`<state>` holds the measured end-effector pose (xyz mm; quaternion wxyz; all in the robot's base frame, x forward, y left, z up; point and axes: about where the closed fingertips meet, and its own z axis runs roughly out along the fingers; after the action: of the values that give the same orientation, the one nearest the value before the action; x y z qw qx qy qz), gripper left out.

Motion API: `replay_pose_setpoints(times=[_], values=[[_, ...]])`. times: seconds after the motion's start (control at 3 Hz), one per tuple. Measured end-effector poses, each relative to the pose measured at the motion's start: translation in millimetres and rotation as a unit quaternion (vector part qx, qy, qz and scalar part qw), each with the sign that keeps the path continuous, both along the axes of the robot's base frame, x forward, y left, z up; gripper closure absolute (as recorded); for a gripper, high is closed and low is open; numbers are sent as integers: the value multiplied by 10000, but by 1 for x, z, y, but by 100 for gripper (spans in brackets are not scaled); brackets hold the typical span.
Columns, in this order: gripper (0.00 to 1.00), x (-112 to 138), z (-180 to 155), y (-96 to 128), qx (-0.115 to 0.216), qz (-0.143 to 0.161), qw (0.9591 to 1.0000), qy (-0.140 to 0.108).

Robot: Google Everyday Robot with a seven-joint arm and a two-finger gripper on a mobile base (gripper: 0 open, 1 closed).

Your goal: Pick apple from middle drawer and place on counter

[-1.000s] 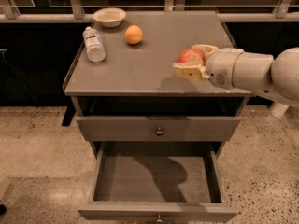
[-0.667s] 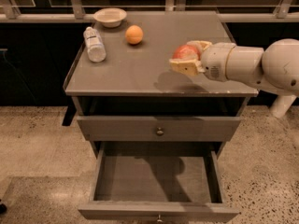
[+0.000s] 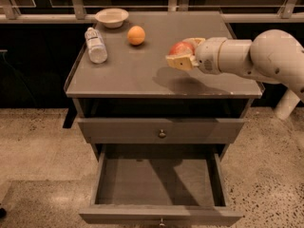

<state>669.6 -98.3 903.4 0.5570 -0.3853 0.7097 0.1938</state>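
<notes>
The red apple [image 3: 181,48] with a pale patch sits between the fingers of my gripper [image 3: 182,54], held a little above the right half of the counter [image 3: 133,70]. The white arm reaches in from the right. The gripper's shadow falls on the counter just below it. The middle drawer [image 3: 159,182] is pulled open below, and its bare floor holds nothing.
An orange fruit [image 3: 136,35], a lying plastic bottle [image 3: 95,44] and a small white bowl [image 3: 111,17] are on the counter's back left. The upper drawer front [image 3: 161,129] is shut. A railing runs behind the counter. Speckled floor lies all around.
The gripper has carried the apple leftward over the counter, from near the right edge toward the middle. The drawer and other objects have not moved.
</notes>
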Motion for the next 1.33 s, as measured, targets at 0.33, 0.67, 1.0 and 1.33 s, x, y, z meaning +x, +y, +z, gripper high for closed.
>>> replay_pose_setpoints(times=[0.33, 0.67, 1.0, 1.33], values=[[100, 17, -11, -5, 64, -122, 9998, 116], [100, 31, -25, -9, 55, -207, 9995, 221], [81, 31, -25, -9, 54, -206, 9995, 223], [58, 31, -25, -9, 54, -206, 9995, 223]])
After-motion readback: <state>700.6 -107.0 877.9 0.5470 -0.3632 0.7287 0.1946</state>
